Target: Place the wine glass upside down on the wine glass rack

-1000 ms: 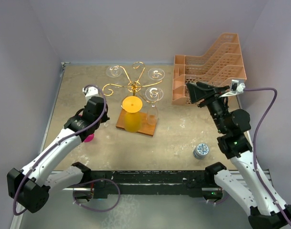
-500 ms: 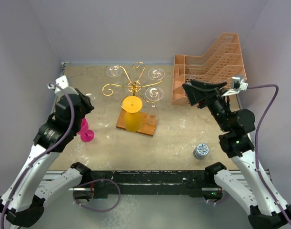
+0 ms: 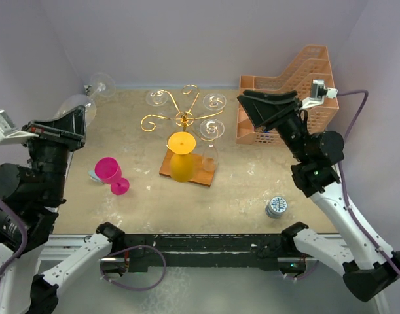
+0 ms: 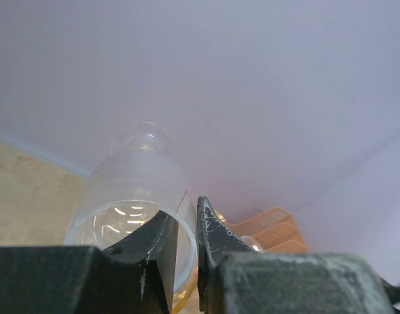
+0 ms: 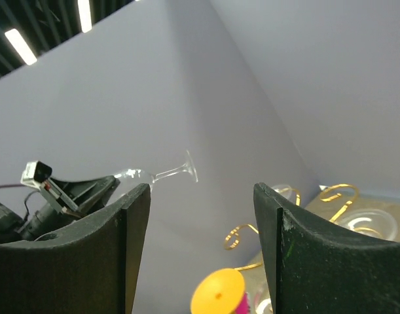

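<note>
Top external view, wine glass: a clear wine glass (image 3: 72,105) is in the air at the far left corner, well apart from the rack. It is tipped roughly sideways, with its foot toward the far wall and its bowl toward the arm.
Left gripper: the left gripper (image 4: 186,210) is raised high at the left. In the left wrist view its two fingers (image 4: 162,230) are pinched on the rim wall of the wine glass, one inside the bowl and one outside.
Wine glass rack: the gold wire wine glass rack (image 3: 184,119) stands at the far middle of the table (image 3: 252,173). Its scrolled arms spread from a central post over a brown wooden base (image 3: 170,171).
Rack contents: three clear glasses (image 3: 215,101) hang among the curls, at far left, far right and near right. A yellow glass (image 3: 181,160) sits inverted over the base with its foot upward. A small clear glass (image 3: 208,161) is just to its right.
Right gripper: the right gripper (image 5: 200,196) is lifted at the right, in front of the tray stack. Its fingers are spread wide with nothing between them.
Table, left: a pink glass (image 3: 110,174) stands upright on the surface below the left arm.
Table, right: a peach lattice tray stack (image 3: 298,75) is at the far right. A round blue-and-white tin (image 3: 276,207) is nearer, beside the right arm.
</note>
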### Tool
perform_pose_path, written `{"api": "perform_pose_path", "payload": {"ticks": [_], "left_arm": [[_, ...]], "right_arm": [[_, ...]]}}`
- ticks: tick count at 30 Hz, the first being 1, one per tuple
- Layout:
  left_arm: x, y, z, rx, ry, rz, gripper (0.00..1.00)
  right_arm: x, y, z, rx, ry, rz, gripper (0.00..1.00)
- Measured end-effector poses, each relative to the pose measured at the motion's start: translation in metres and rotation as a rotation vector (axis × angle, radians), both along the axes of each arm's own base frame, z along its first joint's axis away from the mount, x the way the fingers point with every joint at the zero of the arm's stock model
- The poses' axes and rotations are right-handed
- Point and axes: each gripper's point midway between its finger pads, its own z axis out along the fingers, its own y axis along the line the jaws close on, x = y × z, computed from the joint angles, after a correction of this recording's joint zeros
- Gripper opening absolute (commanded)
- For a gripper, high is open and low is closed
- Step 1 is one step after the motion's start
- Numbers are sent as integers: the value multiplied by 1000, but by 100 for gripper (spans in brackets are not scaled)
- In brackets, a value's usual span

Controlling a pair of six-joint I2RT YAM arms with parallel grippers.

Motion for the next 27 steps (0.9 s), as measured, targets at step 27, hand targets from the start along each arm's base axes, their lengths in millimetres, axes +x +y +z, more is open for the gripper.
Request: {"api": "perform_pose_path", "payload": {"ticks": [27], "left_arm": [[-63, -80, 100, -86, -493, -551, 0]], "right_arm": [[-29, 181, 83, 381, 222, 364, 66]]}}
